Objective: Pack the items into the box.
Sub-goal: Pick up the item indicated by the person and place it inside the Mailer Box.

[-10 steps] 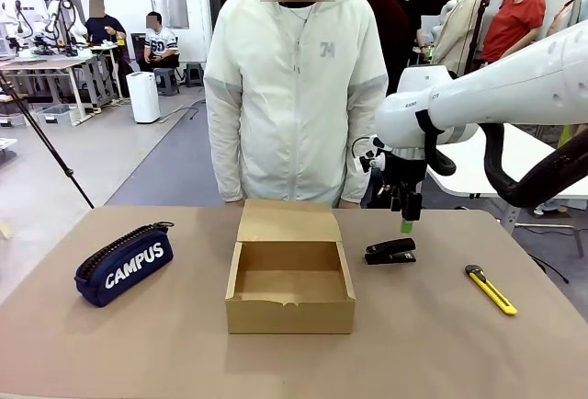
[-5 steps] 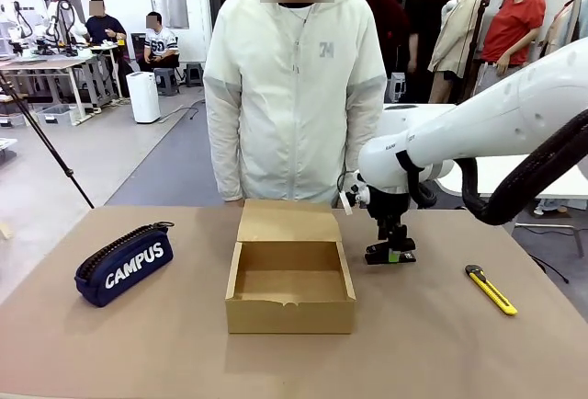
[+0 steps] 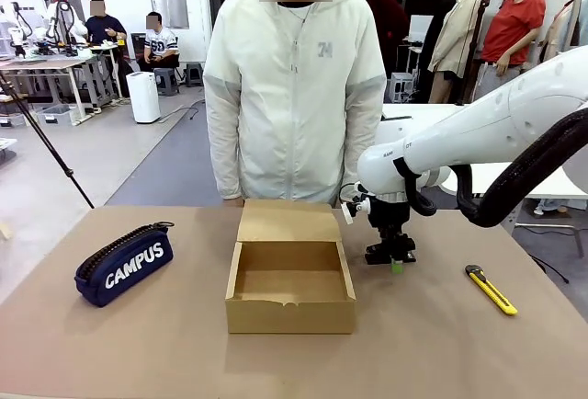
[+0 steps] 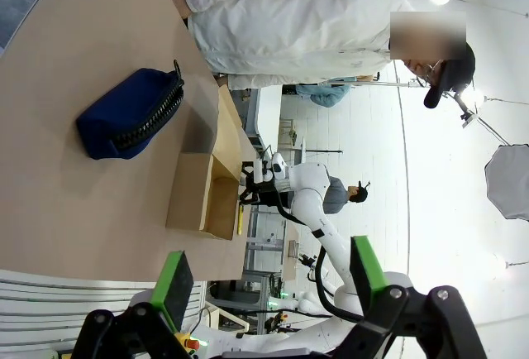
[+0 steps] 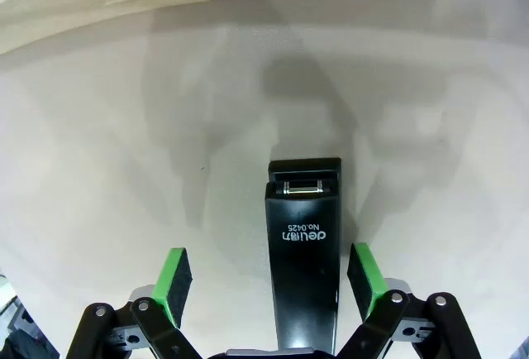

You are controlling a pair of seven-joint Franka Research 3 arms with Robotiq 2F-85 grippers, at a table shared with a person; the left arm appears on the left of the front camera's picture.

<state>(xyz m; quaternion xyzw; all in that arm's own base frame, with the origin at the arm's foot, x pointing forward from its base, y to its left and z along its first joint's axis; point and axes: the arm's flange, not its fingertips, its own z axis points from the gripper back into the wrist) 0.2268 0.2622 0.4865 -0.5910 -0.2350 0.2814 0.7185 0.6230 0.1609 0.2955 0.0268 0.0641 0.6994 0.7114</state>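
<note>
The black stapler (image 3: 390, 254) (image 5: 304, 243) lies on the table just right of the open brown box (image 3: 290, 281). My right gripper (image 3: 393, 259) (image 5: 269, 275) stands open straight over it, one green pad (image 5: 175, 276) on each side of the stapler's body without touching it. The navy "CAMPUS" pencil case (image 3: 123, 263) (image 4: 132, 112) rests at the table's left. A yellow-and-black utility knife (image 3: 490, 290) lies at the right. My left gripper (image 4: 264, 280) hangs open and empty, well back from the pencil case and the box (image 4: 202, 196).
A person in a white jacket (image 3: 294, 96) stands at the far edge behind the box, whose flap lid (image 3: 288, 222) folds back toward them. Bare tabletop (image 3: 276, 362) stretches in front of the box.
My right arm has come almost straight down: the gripper was above the stapler, and now straddles it at table height. Nothing else has moved.
</note>
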